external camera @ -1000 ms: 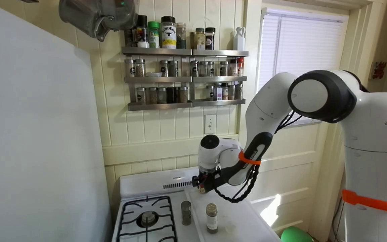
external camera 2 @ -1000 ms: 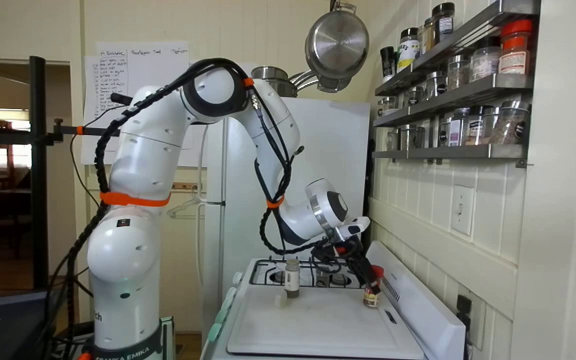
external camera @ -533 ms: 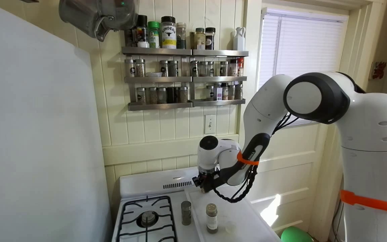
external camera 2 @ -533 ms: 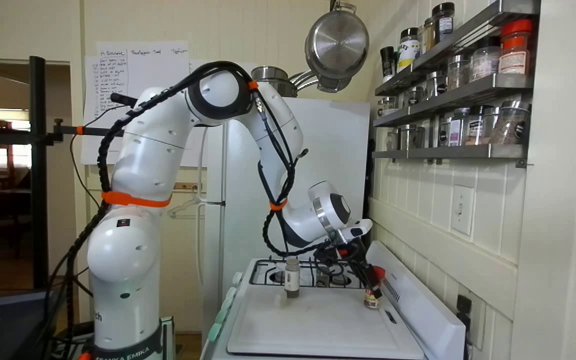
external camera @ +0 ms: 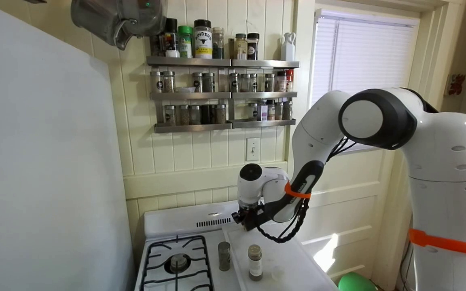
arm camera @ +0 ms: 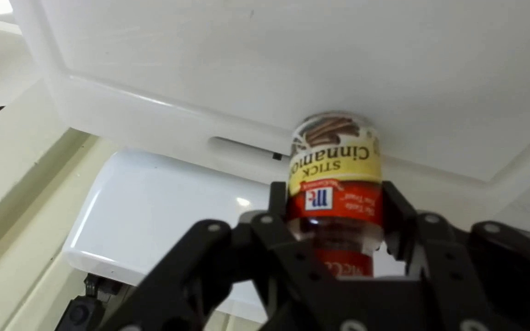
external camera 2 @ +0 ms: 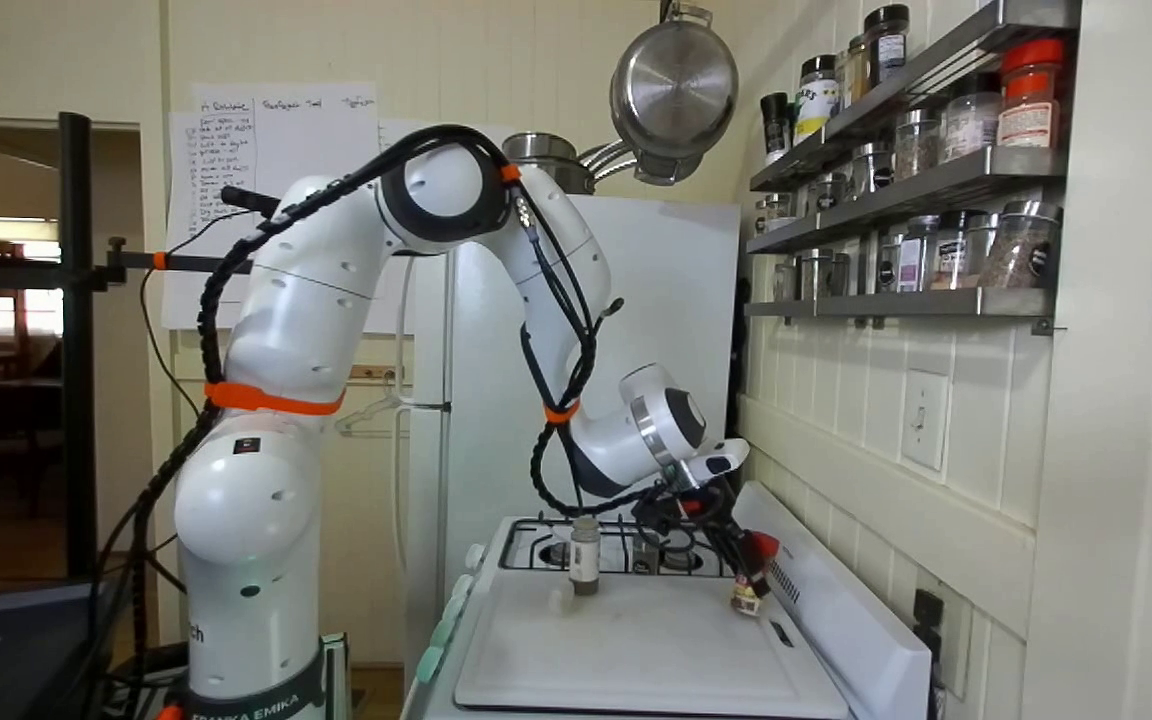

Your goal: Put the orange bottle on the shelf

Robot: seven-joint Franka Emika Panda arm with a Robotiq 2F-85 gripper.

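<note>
The orange bottle [arm camera: 336, 184] lies between the jaws, which pinch both its sides — its base [external camera 2: 746, 604] points outward beyond them, its cap [external camera 2: 765, 545] inward. In an exterior view the long axis leans, cap to the right, near the right edge of the white surface [external camera 2: 626, 640]; whether it touches is unclear. The shelf [external camera 2: 906, 196] is up and right — likely a lift, bottle straightened.
</note>
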